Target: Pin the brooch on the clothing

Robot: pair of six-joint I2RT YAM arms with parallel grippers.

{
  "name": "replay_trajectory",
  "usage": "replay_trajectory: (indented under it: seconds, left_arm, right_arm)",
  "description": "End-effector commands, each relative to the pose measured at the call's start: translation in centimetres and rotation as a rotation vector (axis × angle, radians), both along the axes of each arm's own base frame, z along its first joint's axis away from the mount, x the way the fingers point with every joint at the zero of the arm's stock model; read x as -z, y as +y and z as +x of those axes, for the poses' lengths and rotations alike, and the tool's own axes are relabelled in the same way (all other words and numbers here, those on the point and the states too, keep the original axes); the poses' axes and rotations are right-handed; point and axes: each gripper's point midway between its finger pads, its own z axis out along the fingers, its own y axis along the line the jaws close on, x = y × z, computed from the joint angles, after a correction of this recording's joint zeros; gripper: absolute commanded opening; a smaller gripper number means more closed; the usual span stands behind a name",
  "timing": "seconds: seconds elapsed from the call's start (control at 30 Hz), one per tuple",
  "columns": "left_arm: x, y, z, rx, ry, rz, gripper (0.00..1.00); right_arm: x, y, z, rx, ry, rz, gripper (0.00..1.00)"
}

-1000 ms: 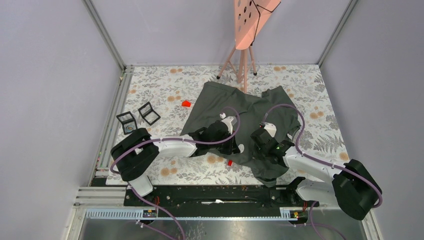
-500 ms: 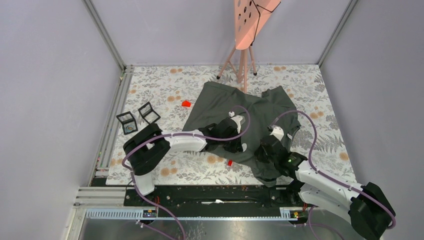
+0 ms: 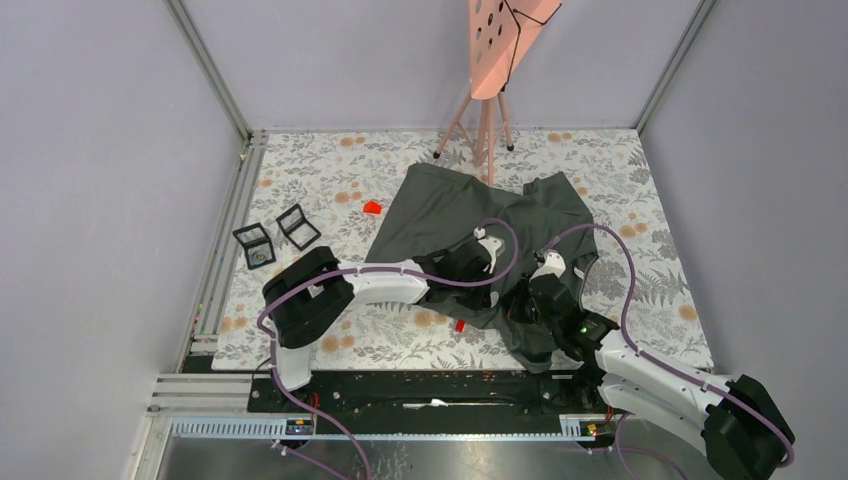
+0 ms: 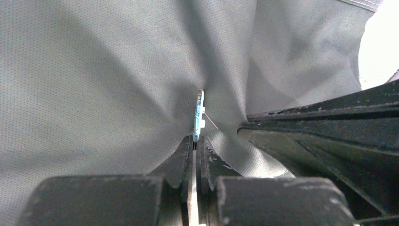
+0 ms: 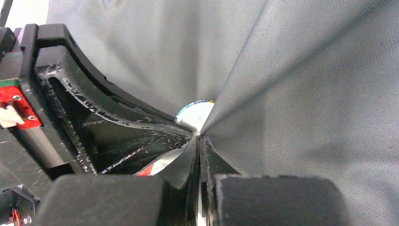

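Observation:
The clothing (image 3: 450,205), a dark grey T-shirt, lies rumpled across the middle of the floral table. Over its lower part my two grippers meet tip to tip. My left gripper (image 4: 194,141) is shut on the brooch (image 4: 198,115), a thin disc seen edge-on with a blue-green rim, a white clasp and a fine pin wire against the fabric (image 4: 103,70). My right gripper (image 5: 198,137) is shut on a tented fold of the clothing (image 5: 306,94). The brooch (image 5: 194,112) shows white just beyond its tips. In the top view the left gripper (image 3: 497,284) and right gripper (image 3: 520,300) are almost touching.
Two open black boxes (image 3: 254,243) (image 3: 298,226) stand at the left of the table. A small red piece (image 3: 372,208) lies by the shirt's left edge and another red piece (image 3: 459,325) near the front. A pink stand (image 3: 490,100) rises at the back.
The left arm has carried its gripper rightward over the shirt. The right arm swung its elbow out and kept its gripper beside the left one, shut on fabric.

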Motion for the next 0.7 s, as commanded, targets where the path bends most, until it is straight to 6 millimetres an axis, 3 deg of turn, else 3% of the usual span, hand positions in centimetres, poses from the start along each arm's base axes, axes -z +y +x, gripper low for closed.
replay_trajectory:
  seconds: [0.0, 0.2, 0.5, 0.67]
  left_arm:
    - [-0.6, -0.9, 0.8, 0.006, -0.045, 0.004, 0.00]
    - [-0.7, -1.4, 0.9, 0.008, -0.042, -0.002, 0.00]
    - [-0.9, -1.7, 0.8, 0.007, -0.032, -0.028, 0.00]
    - [-0.7, -1.7, 0.4, 0.008, -0.013, -0.043, 0.00]
  right_arm:
    - [-1.3, 1.1, 0.6, -0.042, -0.058, 0.048, 0.00]
    - [-0.7, 1.8, 0.3, -0.079, -0.029, 0.051, 0.00]
    - [1.9, 1.8, -0.3, -0.094, 0.059, -0.009, 0.00]
    - [1.6, 1.8, -0.5, -0.106, 0.056, -0.004, 0.19]
